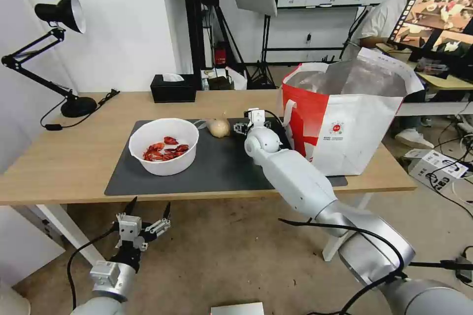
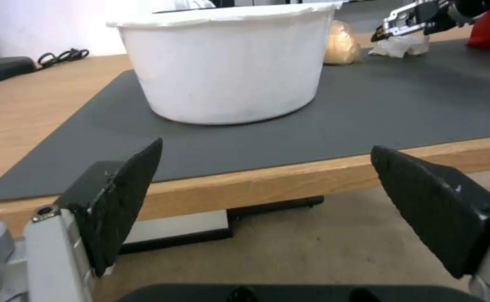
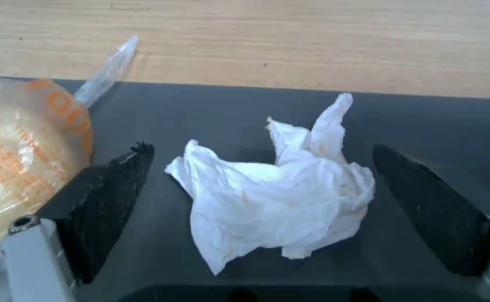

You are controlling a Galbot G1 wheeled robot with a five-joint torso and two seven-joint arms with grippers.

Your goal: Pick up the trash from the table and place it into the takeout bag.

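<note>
Left pincer (image 1: 149, 208) hangs below the desk's (image 1: 59, 157) front edge, fingers apart, holding nothing; white bowl (image 1: 163, 145) of red shells sits on the grey mat (image 1: 217, 167); right pincer (image 3: 261, 184) hovers spread wide around the crumpled tissue (image 3: 278, 197) (tissue lies on mat), beige knotted lump (image 1: 219, 127) just beside; takeout bag (image 1: 345, 122) stands open at desk's right end.

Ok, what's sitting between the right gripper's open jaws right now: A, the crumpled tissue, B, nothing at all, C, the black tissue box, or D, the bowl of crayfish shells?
A: in the right wrist view the tissue lies on the mat between the right gripper's open jaws, not yet gripped.
</note>
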